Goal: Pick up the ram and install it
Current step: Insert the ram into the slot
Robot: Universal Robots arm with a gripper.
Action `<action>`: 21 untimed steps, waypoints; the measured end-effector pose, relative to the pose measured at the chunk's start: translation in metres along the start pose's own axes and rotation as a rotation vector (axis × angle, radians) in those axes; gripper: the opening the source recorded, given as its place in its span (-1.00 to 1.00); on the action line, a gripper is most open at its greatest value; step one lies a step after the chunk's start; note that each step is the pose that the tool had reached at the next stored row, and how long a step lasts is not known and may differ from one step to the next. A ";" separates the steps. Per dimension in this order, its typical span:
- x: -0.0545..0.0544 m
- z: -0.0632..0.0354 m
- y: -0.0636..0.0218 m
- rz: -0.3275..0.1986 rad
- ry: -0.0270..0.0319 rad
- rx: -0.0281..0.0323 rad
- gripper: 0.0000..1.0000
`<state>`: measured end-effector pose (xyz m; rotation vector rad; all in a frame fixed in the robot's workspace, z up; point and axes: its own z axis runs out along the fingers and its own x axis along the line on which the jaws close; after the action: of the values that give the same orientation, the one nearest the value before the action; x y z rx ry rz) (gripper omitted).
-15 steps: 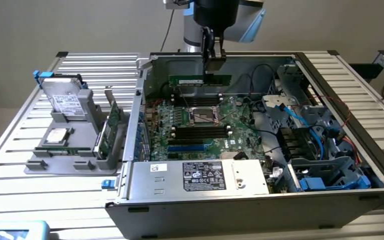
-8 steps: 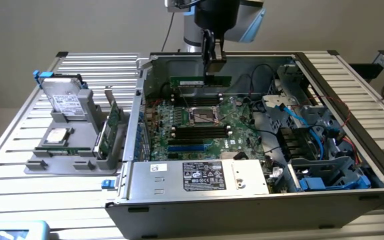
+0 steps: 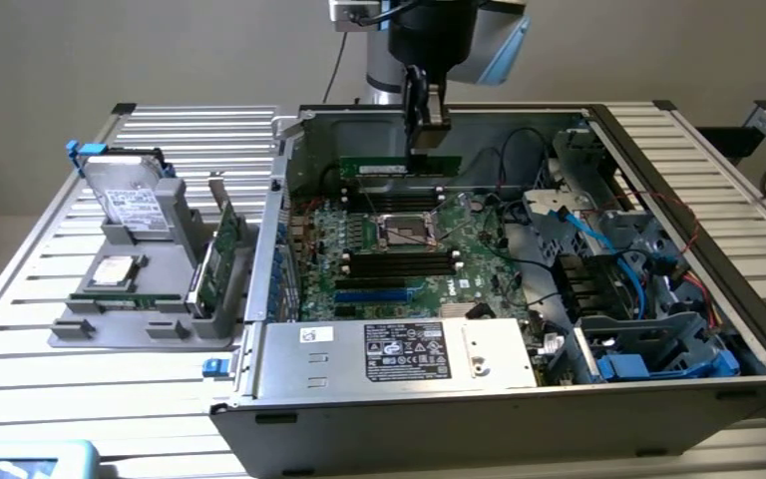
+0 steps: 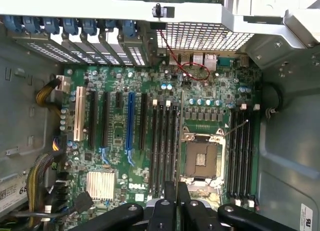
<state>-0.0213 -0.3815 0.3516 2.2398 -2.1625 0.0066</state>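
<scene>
gripper: the black two-finger gripper [image 3: 427,140] on the arm is clamped shut on the ram, reaching down into the case from above. In the wrist view the fingers [image 4: 170,211] are pinched together on its top edge.

ram: the long thin green circuit-board stick with the pale label [image 3: 390,166] hangs level under the gripper, inside the case and well above the middle of the board. The wrist view has it edge-on as a thin line [image 4: 179,141].

where it sits: it's lined up lengthwise with the bank of black memory slots [image 4: 164,146], on the side of the bank nearest the square metal CPU socket [image 4: 201,160]. It isn't touching a slot, it's well above them.

board: the green motherboard [image 3: 356,244] lies flat in the bottom of the open grey metal computer case [image 3: 490,424], and there's a second bank of black slots [image 4: 241,151] on the other side of the socket.

other stuff in the case: a silver power supply box with a black label [image 3: 403,354] near the front, and blue cables [image 3: 593,235] on the exterior view's right.

outside the case: a grey plastic tray [image 3: 91,329] on the slatted metal counter [image 3: 91,409] at the exterior view's left, with a silver hard drive [image 3: 131,200] standing upright and a taller green card with a metal bracket [image 3: 223,239] beside the case wall.
</scene>
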 end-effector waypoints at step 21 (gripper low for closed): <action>-0.012 0.0291 -0.0027 0.001 0.0304 0.0010 -0.73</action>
<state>-0.0195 -0.3699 0.3222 2.2246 -2.1486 0.0414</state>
